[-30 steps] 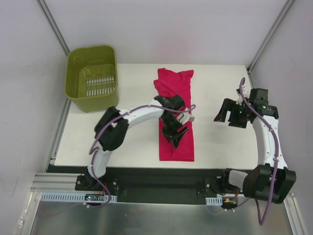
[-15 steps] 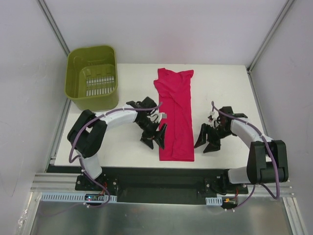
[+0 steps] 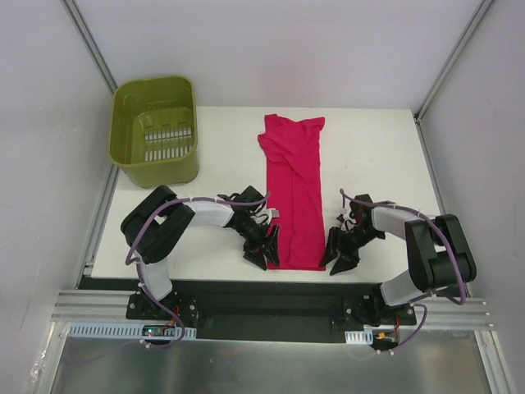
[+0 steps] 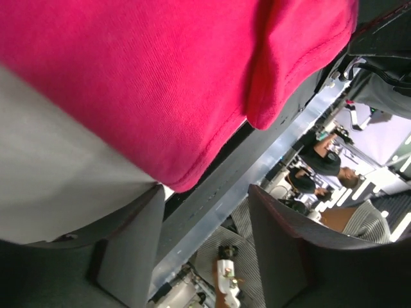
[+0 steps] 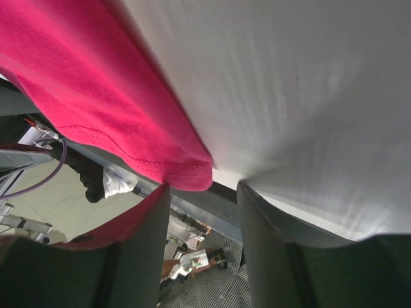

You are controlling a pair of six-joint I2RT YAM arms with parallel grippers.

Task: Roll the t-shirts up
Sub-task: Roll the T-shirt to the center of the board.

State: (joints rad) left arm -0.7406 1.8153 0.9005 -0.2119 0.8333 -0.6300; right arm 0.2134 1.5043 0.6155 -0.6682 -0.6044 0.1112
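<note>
In the top view, both arms had been brought down to the near end of the t-shirt [image 3: 293, 197] within the last second. The left gripper [image 3: 264, 246] had been moved off the middle of the cloth to its near left corner. The right gripper [image 3: 339, 253] had been lowered from well to the right to the near right corner. The shirt was laid as a long narrow strip down the middle of the table [image 3: 377, 156], collar end far and hem near. The folding was judged finished, and a roll from the hem was judged to be about to start. The green basket [image 3: 156, 131] was stood at the far left corner, well apart, and nothing was seen between the grippers and the cloth.

In the left wrist view, the jaws were held apart, with nothing clamped. The hem corner of the shirt [image 4: 128, 77] was seen just beyond the fingertips [image 4: 131, 250], lying flat on the table. A second layer of fabric was folded over at the right.

In the right wrist view, the jaws were likewise held apart and empty. The stitched hem corner [image 5: 186, 172] was seen just ahead of the gap, flat against the white surface [image 5: 289, 96].

The table's near edge ran just beside the hem, so little room was judged to be left for getting under it.
</note>
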